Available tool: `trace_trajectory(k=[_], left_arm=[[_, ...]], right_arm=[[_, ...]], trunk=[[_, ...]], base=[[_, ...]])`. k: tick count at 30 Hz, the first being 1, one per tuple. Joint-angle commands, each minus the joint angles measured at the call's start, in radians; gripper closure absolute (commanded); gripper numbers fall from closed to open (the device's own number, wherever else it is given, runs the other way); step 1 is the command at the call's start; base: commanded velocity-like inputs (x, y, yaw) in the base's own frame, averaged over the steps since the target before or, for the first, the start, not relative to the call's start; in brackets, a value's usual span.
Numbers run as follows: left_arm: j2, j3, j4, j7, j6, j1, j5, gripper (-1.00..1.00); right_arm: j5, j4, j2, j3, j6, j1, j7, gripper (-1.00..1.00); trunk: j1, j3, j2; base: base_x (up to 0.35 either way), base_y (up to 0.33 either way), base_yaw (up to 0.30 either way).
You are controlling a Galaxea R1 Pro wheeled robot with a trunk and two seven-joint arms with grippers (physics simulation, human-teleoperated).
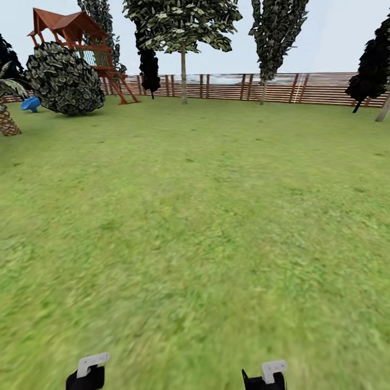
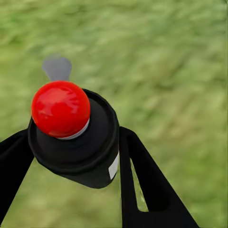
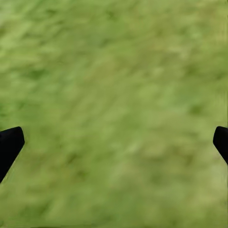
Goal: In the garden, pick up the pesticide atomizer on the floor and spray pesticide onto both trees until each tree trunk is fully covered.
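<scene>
Left gripper [image 2: 71, 156]: fingers clamped on pesticide atomizer [image 2: 73, 135], red top up, above lawn [image 1: 195, 227]. Right gripper [image 3: 114, 142]: jaws spread wide, empty. Far: slim-trunked tree [image 1: 183, 76] at fence [image 1: 325, 88]; playset [image 1: 81, 43] to the left.

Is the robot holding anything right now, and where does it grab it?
Yes. The left end effector holds the pesticide atomizer by its dark body, below the red top. The right end effector is open over grass, holding nothing.

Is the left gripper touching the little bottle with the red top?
Touching. In the left wrist view, the left gripper's jaws press both sides of the pesticide atomizer.
</scene>
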Motion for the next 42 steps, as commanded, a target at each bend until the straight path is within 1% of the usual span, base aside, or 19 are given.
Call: trace_trajectory(k=[1,5,15,18,23,24,25,26,27,28,29,30,32,34,35,37,40,42], left_arm=[[0.0,-0.002,0.001,-0.001,-0.003,-0.001,0.005,1.0],[0.0,-0.002,0.001,-0.001,-0.003,-0.001,0.005,1.0],[0.002,-0.002,0.001,-0.001,-0.003,-0.001,0.01,1.0],[0.002,-0.002,0.001,-0.001,-0.003,-0.001,0.01,1.0],[0.002,-0.002,0.001,-0.001,-0.003,-0.001,0.01,1.0],[0.002,-0.002,0.001,-0.001,-0.003,-0.001,0.01,1.0],[0.002,-0.002,0.001,-0.001,-0.003,-0.001,0.01,1.0],[0.002,-0.002,0.001,-0.001,-0.003,-0.001,0.01,1.0],[0.002,-0.002,0.001,-0.001,-0.003,-0.001,0.01,1.0],[0.002,-0.002,0.001,-0.001,-0.003,-0.001,0.01,1.0],[0.002,-0.002,0.001,-0.001,-0.003,-0.001,0.01,1.0],[0.002,-0.002,0.001,-0.001,-0.003,-0.001,0.01,1.0],[0.002,-0.002,0.001,-0.001,-0.003,-0.001,0.01,1.0],[0.002,-0.002,0.001,-0.001,-0.003,-0.001,0.01,1.0],[0.002,-0.002,0.001,-0.001,-0.003,-0.001,0.01,1.0],[0.002,-0.002,0.001,-0.001,-0.003,-0.001,0.01,1.0],[0.002,-0.002,0.001,-0.001,-0.003,-0.001,0.01,1.0],[0.002,-0.002,0.001,-0.001,-0.003,-0.001,0.01,1.0]], right_arm=[[0.002,0.01,0.001,-0.009,-0.002,0.0,0.009,-1.0],[0.002,0.03,0.001,-0.008,0.001,0.0,0.009,-1.0],[0.002,0.034,0.004,-0.008,0.002,0.006,0.01,-1.0],[0.002,0.066,0.005,-0.007,0.002,0.006,0.01,-1.0],[-0.002,0.072,0.006,-0.002,0.001,0.006,0.01,-1.0],[-0.022,0.072,0.005,0.001,0.002,0.006,0.01,-1.0],[-0.073,0.072,0.003,0.017,0.002,0.006,0.01,-1.0],[-0.126,0.071,0.002,0.043,0.002,0.006,0.01,-1.0],[-0.246,0.071,-0.001,0.123,0.002,0.006,0.011,-1.0],[-0.369,0.072,-0.006,0.223,0.002,0.006,0.01,-1.0],[-0.499,0.072,-0.009,0.335,0.001,0.006,0.01,-1.0],[-0.566,0.073,-0.01,0.393,0.001,0.006,0.011,-1.0],[-0.657,0.074,-0.012,0.467,0.0,0.006,0.01,-1.0],[-0.687,0.077,-0.012,0.491,0.001,0.006,0.01,-1.0],[-0.695,0.079,-0.012,0.497,0.002,0.006,0.01,-1.0],[-0.7,0.11,-0.015,0.502,0.003,0.006,0.01,-1.0],[-0.702,0.169,-0.027,0.504,0.002,0.006,0.009,-1.0],[-0.702,0.182,-0.032,0.504,0.002,0.006,0.009,-1.0]], trunk=[[0.0,-0.001,0.0],[0.0,-0.001,0.0],[0.0,-0.001,0.0],[0.0,-0.001,0.0],[0.0,-0.001,0.0],[0.0,-0.001,0.0],[0.0,-0.001,0.0],[0.0,-0.001,0.0],[0.0,-0.001,0.0],[0.0,-0.001,0.0],[0.0,-0.001,0.0],[0.0,-0.001,0.0],[0.0,-0.001,0.0],[0.0,-0.001,0.0],[0.0,-0.001,0.0],[0.0,-0.001,0.0],[0.0,-0.001,0.0],[0.0,-0.001,0.0]], base=[[0.339,0.0,0.0],[0.339,0.0,0.0],[0.335,0.0,0.0],[0.323,0.0,0.0],[0.313,0.0,0.0],[0.307,0.0,0.0],[0.306,0.0,0.0],[0.306,0.0,0.0],[0.306,0.0,0.0],[0.305,0.0,0.0],[0.304,0.0,0.0],[0.303,0.0,0.0],[0.3,0.0,0.0],[0.297,0.0,0.0],[0.296,0.0,0.0],[0.295,0.0,0.0],[0.295,0.0,0.0],[0.295,0.0,0.0]])
